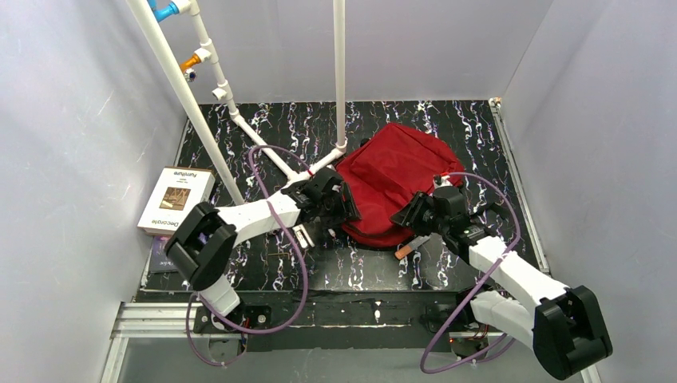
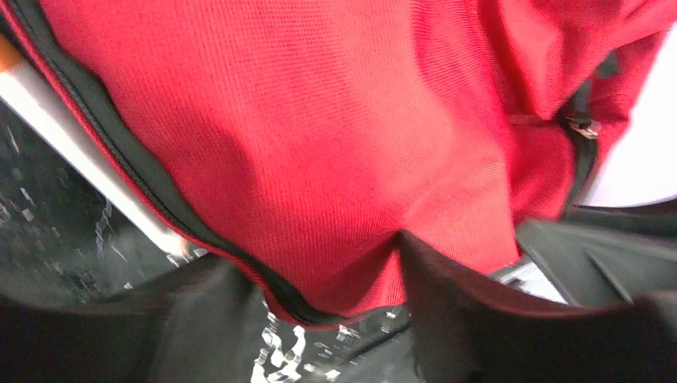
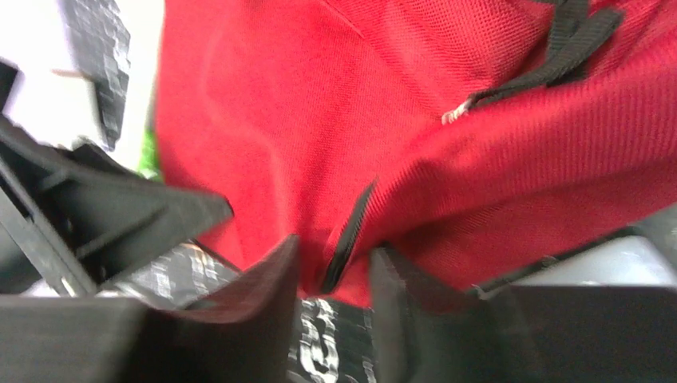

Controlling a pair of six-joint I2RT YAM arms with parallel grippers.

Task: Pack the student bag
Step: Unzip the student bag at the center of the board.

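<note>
We see the black marbled worktop (image 1: 479,128) carrying the student bag (image 1: 391,171), which lies dark red near its middle, between the two arms. A white book (image 1: 176,199) lies well apart at the left edge. Our left claw (image 2: 319,271) stands spread around the bag's zipped edge. The right claw (image 3: 334,254) is narrowly parted at the bag's near edge, a black zip tab (image 3: 347,239) hanging in the gap. A pen (image 1: 413,245) lies just beside that edge.

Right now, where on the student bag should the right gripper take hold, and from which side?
Take the small dark tab at the near edge of the student bag, coming in low from the near side. The fabric lies slack, so the tab, pointing toward the right gripper, probably pinches firmest.
</note>
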